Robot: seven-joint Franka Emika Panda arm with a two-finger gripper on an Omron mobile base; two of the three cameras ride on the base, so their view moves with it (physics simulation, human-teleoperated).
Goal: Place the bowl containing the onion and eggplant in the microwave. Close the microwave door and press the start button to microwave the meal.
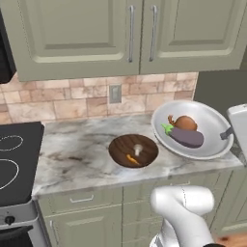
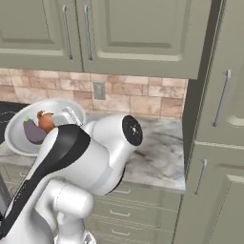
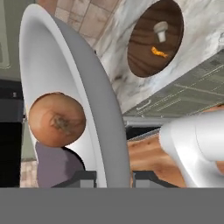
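The hand [image 3: 113, 177] is clamped on the rim of the glossy bowl [image 1: 212, 144], held tilted above the table [image 1: 77, 154] just right of the wooden bowl [image 1: 133, 150]; stiff and likely slippery, it risks spilling the loose onion [image 1: 186, 123] and eggplant [image 1: 185, 137].

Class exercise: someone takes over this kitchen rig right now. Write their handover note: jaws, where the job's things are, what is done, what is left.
Gripper: jaws shut on the rim of the bowl, held tilted above the counter.
Onion and eggplant lie in the bowl.
Wooden bowl sits on the counter, untouched.
Done: bowl gripped and lifted.
Left: put it in the microwave, close the door, press start.
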